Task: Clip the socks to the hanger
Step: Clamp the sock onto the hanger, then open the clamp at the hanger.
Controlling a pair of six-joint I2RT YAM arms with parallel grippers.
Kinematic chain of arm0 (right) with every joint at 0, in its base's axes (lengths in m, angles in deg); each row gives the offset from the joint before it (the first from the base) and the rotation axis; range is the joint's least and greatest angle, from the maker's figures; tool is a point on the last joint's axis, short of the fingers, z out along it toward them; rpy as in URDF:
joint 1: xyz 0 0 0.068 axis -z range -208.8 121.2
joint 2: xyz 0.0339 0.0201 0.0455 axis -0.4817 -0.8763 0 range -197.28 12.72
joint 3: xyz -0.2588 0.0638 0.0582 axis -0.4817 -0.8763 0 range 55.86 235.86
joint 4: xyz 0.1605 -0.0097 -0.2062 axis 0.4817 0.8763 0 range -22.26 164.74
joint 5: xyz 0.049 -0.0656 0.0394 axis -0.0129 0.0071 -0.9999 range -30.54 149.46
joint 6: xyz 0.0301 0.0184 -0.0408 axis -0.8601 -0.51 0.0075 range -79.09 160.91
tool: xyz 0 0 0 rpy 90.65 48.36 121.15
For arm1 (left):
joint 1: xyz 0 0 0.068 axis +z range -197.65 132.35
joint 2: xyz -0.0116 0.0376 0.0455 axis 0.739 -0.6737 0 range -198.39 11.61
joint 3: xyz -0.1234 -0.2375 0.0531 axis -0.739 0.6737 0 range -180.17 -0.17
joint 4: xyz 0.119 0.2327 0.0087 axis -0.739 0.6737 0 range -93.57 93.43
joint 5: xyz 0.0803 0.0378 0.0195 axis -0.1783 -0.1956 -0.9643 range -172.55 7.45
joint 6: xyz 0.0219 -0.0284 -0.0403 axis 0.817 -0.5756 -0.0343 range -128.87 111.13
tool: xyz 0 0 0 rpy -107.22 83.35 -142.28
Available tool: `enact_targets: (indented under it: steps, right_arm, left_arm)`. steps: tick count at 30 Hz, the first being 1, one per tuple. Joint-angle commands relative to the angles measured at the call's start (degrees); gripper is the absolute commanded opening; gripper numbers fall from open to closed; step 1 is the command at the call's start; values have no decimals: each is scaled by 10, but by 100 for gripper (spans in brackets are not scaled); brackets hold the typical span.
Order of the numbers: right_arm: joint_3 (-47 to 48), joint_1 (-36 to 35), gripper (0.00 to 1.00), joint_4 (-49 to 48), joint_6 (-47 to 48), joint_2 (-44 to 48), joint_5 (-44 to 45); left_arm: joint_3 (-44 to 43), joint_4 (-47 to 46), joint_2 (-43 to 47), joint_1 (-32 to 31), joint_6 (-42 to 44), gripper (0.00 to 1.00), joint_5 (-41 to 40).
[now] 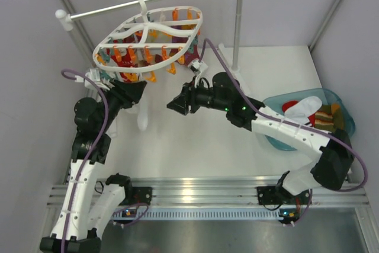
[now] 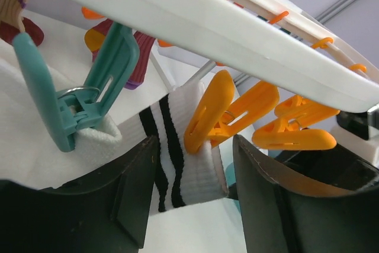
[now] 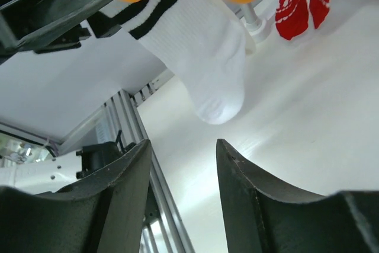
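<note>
White tabletop (image 1: 177, 146) — left wrist: clipped sock cuff (image 2: 183, 167) inside spread left gripper (image 2: 195, 140); right gripper (image 3: 182, 143) spread, empty

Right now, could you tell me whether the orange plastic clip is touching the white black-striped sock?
Touching. The left wrist view shows the orange plastic clip pinching the top edge of the white black-striped sock.
</note>
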Motion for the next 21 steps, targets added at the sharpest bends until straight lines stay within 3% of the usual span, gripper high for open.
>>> enact_targets:
  steps: [1, 9, 21]
  right_arm:
    - [-23, 0, 48, -29, 71, 69, 0]
    - [-35, 0, 50, -84, 187, 104, 6]
    - [32, -2, 58, -163, 309, 26, -29]
  left_arm:
    - [-15, 1, 17, 0, 20, 58, 1]
    - [-20, 12, 23, 0, 32, 59, 54]
    - [-18, -2, 54, 0, 84, 62, 176]
